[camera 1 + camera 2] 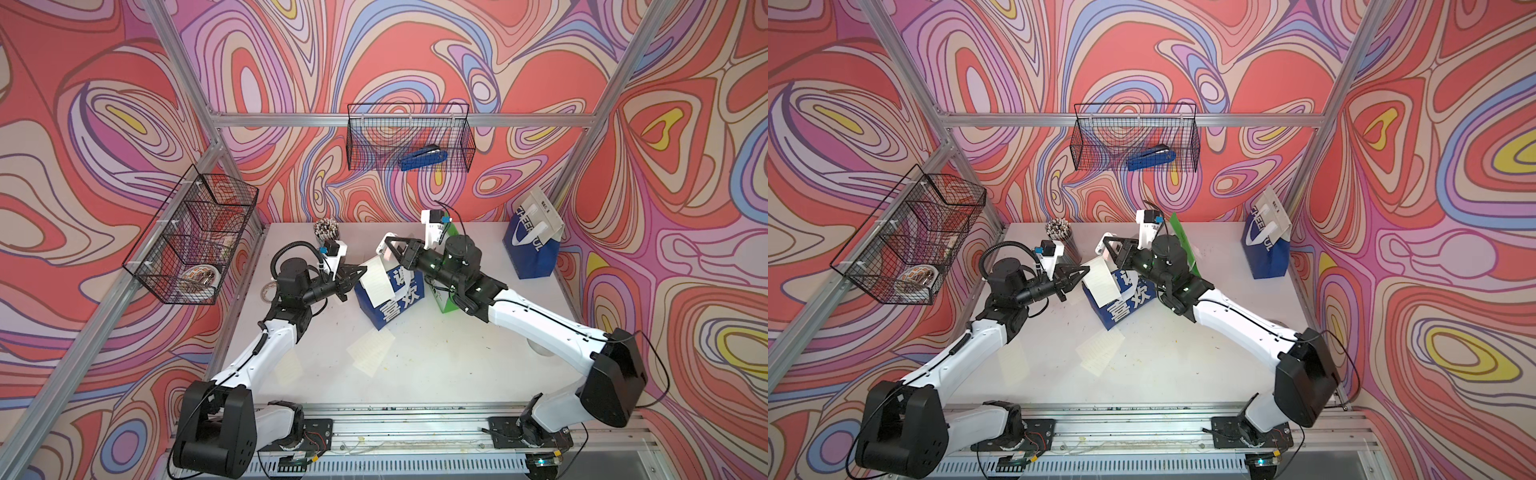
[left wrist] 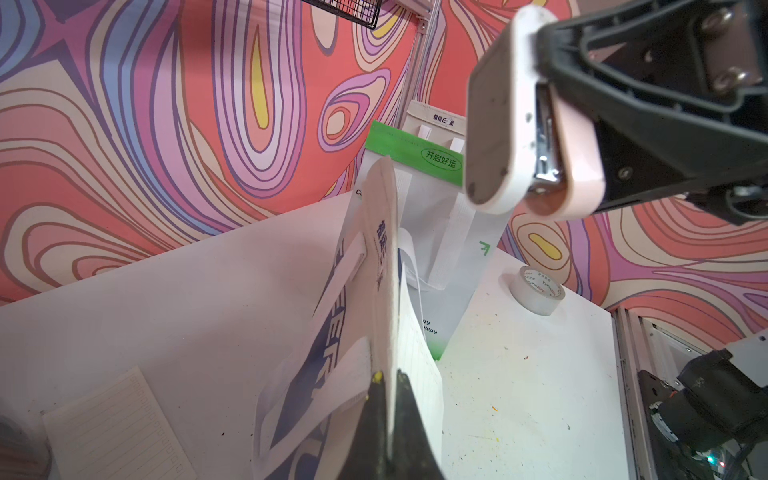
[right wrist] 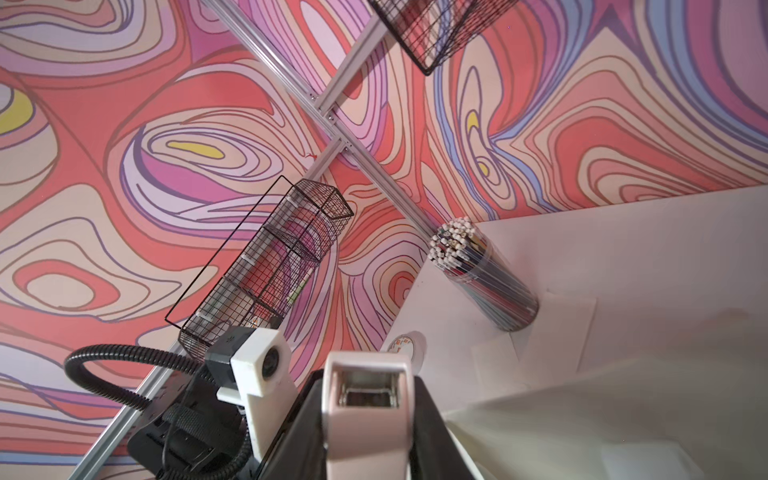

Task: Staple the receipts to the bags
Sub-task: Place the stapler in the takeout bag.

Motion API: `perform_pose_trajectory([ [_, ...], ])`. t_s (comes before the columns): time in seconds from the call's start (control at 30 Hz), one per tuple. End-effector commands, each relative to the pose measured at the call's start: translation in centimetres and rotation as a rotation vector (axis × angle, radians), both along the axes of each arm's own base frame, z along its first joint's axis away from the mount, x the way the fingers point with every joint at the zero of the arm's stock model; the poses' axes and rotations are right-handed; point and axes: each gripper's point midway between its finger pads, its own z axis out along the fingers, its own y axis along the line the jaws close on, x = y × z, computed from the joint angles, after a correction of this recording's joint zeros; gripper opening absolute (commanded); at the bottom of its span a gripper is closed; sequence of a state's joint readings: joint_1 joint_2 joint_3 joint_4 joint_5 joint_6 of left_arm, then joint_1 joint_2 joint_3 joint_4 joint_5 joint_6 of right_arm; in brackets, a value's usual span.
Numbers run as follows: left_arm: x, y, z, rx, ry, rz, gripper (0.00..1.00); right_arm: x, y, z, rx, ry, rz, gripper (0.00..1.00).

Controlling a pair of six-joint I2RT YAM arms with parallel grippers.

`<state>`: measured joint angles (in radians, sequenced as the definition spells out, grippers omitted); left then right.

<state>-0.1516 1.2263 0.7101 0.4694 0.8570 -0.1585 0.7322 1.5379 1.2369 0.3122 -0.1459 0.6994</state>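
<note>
Top views put loose receipts (image 1: 371, 348) nearest you, flat on the table (image 1: 457, 365) just in front of the blue-white bag (image 1: 395, 305) with the big characters. At that bag's left you'll find the left gripper (image 1: 362, 272), jaws pressed together on the bag's top edge and pinching the held receipt (image 1: 377, 283) against it. Just beyond, your right gripper (image 1: 395, 252) is clamped around a pink stapler (image 1: 383, 249); the left wrist view shows it above the rim, not touching. The green bag (image 1: 448, 306) stands right of the blue one, partly behind the right arm. Far right stands the CHEERFUL bag (image 1: 530, 253), and a blue stapler (image 1: 422, 159) lies in the far wire basket (image 1: 467, 137).
</note>
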Motion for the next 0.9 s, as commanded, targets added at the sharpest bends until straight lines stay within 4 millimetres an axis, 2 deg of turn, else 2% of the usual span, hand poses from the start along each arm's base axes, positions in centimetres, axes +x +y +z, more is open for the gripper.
perform_pose_trajectory([
  [0.0,-0.4,-0.2,2.8,-0.043,-0.098,-0.015,0.0,-0.9,1.1,4.8,0.041,-0.222,0.023,0.0],
  [0.2,-0.2,-0.2,2.7,-0.058,-0.09,-0.009,0.0,0.6,1.3,1.5,-0.037,-0.216,-0.059,0.0],
  [0.47,0.0,-0.3,2.6,-0.07,-0.082,-0.012,0.0,1.0,2.6,-1.9,-0.087,-0.214,-0.083,0.0],
  [0.87,0.3,-0.4,2.7,-0.099,-0.074,-0.015,0.0,0.8,2.4,-4.2,-0.157,-0.242,-0.123,0.0],
])
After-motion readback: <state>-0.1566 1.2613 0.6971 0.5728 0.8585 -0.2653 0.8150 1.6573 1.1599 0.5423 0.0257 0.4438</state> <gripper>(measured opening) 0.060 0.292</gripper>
